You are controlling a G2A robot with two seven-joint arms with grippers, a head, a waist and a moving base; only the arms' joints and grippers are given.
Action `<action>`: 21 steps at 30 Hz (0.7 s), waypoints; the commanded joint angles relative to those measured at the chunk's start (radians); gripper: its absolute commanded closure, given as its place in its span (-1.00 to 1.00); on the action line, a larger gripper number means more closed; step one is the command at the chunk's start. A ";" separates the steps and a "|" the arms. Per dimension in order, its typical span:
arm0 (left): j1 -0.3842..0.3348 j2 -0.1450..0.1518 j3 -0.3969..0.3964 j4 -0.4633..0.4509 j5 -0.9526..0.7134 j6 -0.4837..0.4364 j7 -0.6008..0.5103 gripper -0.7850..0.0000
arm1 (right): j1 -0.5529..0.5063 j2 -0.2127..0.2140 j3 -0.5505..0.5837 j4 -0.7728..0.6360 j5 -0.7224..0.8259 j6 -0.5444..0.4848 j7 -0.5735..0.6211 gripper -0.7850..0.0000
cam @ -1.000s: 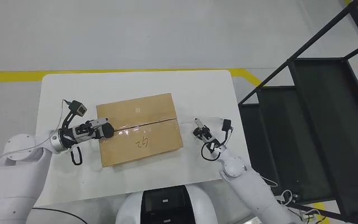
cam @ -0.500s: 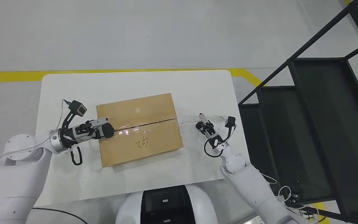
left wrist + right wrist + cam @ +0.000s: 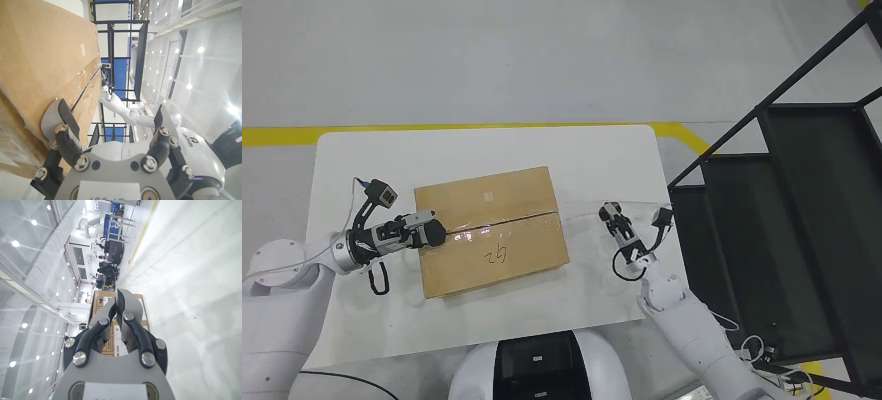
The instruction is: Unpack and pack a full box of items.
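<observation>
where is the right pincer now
In the top view the right pincer is over the white table, off the right end of the brown cardboard box, not touching it.

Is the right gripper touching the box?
No, the right gripper hangs beside the box, with bare table between them.

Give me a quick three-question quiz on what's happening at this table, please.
1. Fill in: the right end effector is ____ (open or shut).
2. True or false: the box has its flaps standing up.
3. Which is at the box's seam?
A. left end effector
B. right end effector
C. both

Key: 1 shut; 2 false; 3 A.
</observation>
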 commanded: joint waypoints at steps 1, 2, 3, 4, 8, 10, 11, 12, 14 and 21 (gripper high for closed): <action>0.000 0.000 0.000 0.000 0.000 0.000 0.000 -1.00 | -0.007 0.002 0.011 -0.030 -0.025 -0.004 -0.004 1.00; 0.000 0.000 0.000 0.000 0.000 0.000 0.000 -1.00 | -0.014 0.004 0.019 -0.058 -0.042 -0.003 -0.007 1.00; 0.000 0.000 0.000 0.000 0.000 0.000 0.000 -1.00 | -0.017 0.005 0.023 -0.073 -0.052 -0.003 -0.008 1.00; 0.000 0.000 0.000 0.000 0.000 0.000 0.000 -1.00 | -0.022 0.006 0.030 -0.098 -0.068 0.000 -0.009 1.00; 0.000 0.000 0.000 0.000 0.000 0.000 0.000 -1.00 | -0.046 0.012 0.055 -0.217 -0.136 0.020 -0.015 1.00; 0.000 0.000 0.000 0.000 0.000 0.000 0.000 -1.00 | -0.056 0.014 0.065 -0.280 -0.172 0.036 -0.015 1.00; 0.000 0.000 0.000 0.000 0.000 0.000 0.000 -1.00 | -0.059 0.015 0.069 -0.311 -0.190 0.046 -0.013 1.00; 0.000 0.000 0.000 0.000 0.000 0.000 0.000 -1.00 | -0.062 0.015 0.071 -0.341 -0.205 0.055 -0.009 1.00; 0.000 0.000 0.000 0.000 0.000 0.000 0.000 -1.00 | -0.062 0.017 0.073 -0.394 -0.250 0.084 0.010 1.00; 0.014 -0.001 0.004 -0.017 0.011 0.008 0.033 -1.00 | -0.049 0.016 0.057 -0.498 -0.310 0.158 0.068 1.00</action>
